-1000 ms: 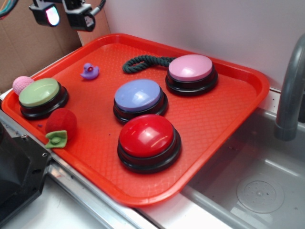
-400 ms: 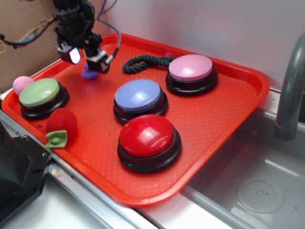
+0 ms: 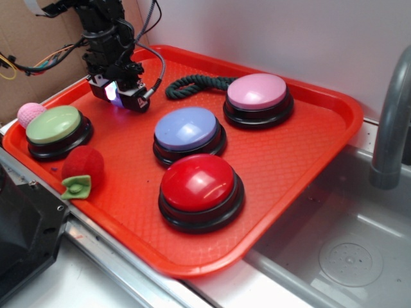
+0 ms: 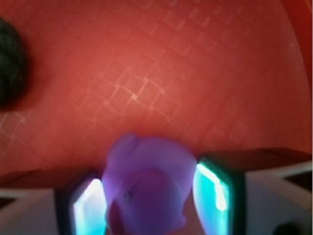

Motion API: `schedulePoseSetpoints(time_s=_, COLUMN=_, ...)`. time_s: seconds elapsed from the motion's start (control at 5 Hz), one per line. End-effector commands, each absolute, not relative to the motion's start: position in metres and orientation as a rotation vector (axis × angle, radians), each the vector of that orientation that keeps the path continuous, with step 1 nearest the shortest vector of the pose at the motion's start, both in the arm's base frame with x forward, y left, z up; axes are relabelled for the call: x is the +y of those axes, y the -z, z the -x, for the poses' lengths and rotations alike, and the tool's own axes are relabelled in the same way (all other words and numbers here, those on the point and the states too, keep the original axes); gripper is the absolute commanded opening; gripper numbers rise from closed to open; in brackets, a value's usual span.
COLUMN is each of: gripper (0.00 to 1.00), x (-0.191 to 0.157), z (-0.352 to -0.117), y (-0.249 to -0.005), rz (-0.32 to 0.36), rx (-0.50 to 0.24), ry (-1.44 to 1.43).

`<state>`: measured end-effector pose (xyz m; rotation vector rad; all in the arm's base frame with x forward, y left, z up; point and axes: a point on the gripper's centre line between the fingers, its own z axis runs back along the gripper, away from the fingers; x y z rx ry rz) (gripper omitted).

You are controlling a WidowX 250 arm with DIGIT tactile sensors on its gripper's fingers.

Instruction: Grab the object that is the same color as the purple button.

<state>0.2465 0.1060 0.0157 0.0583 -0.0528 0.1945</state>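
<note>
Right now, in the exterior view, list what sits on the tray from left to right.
pink ball → green button → red ball → tool → purple button → pink button. Rope and red button overlap others, so left out.

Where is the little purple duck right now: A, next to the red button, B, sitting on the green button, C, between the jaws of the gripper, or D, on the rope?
C: the wrist view shows the purple duck sitting between the two lit fingers of the gripper, over the red tray.
</note>
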Motion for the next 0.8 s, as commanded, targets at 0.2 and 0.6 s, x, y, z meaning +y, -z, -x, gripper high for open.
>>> schedulePoseSetpoints(time_s=0.2, gripper=0.00, x=0.038, z=-0.243, y=-0.168, rz=-0.065, rx=-0.058, ry=-0.129)
schedulePoseSetpoints(time_s=0.6, gripper=0.00, x=0.018, z=-0.227, y=-0.249, rz=-0.009, rx=-0.102, ry=-0.069)
